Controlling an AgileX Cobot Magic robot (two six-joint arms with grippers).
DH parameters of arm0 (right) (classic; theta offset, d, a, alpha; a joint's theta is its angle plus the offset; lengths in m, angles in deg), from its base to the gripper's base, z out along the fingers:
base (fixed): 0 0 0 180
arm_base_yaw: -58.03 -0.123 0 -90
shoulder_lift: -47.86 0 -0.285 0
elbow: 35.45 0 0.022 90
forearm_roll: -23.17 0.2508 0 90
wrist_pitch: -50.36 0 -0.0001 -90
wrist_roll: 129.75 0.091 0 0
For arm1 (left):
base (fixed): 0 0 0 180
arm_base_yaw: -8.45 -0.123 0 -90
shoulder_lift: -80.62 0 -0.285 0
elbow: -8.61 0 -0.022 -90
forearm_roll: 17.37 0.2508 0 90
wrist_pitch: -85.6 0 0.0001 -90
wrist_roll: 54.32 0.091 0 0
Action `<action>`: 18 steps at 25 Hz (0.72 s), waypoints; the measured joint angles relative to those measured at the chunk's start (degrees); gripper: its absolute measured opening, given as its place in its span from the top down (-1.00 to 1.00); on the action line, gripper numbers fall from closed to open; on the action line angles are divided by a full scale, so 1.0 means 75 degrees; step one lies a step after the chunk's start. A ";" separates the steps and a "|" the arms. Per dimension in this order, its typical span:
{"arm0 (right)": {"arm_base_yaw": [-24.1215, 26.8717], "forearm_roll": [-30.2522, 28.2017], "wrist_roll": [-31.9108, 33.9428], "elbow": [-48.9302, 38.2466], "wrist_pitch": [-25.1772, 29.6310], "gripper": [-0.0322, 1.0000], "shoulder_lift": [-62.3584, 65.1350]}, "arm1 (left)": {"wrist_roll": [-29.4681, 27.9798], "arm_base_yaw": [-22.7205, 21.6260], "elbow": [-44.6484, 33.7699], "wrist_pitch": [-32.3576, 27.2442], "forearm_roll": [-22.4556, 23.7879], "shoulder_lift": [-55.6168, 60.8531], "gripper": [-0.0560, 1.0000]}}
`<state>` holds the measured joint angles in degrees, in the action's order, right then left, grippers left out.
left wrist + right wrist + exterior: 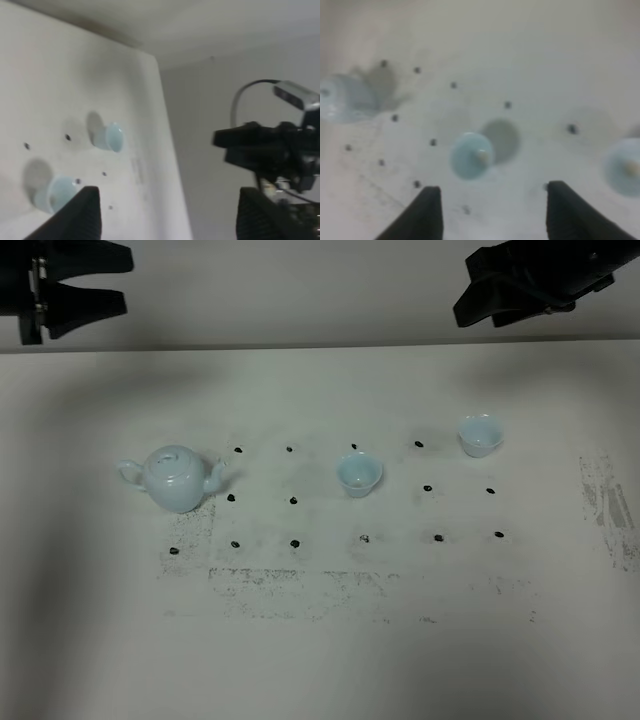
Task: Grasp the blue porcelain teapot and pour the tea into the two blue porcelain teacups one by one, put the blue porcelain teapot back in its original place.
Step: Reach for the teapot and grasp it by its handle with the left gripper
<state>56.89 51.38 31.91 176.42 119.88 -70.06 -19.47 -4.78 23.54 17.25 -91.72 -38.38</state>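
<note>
- White table [320, 670] fills most of the high view. Its top is matte, and its far edge runs straight across near the top of the view.
- Small black dots [294, 501] are marked on the top in rows, like a grid.
- Speckled grey-black scuff marks [300, 585] form a band on the near side of the dots.
- Second worn patch [610, 510] lies close to the table's right edge.
- Plain pale grey surface [300, 290] lies beyond the far edge; wall or floor unclear.
- Light is soft and diffuse. A broad dim shadow [35, 540] covers the table's left side.
</note>
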 joint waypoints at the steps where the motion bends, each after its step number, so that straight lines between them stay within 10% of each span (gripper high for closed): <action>1: 0.0000 -0.0191 0.0044 0.0000 0.0017 -0.01 0.0210 | 0.0000 -0.0086 0.0000 0.0000 0.0174 0.0252 -0.23; 18: -0.0009 -0.4918 0.2806 -0.4136 0.0056 -0.01 0.5426 | 0.0000 -0.0522 0.0000 0.0812 0.1809 0.2327 -0.23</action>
<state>56.82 14.50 52.95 145.40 120.30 -29.36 -19.47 -8.70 23.54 23.33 -78.16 -20.93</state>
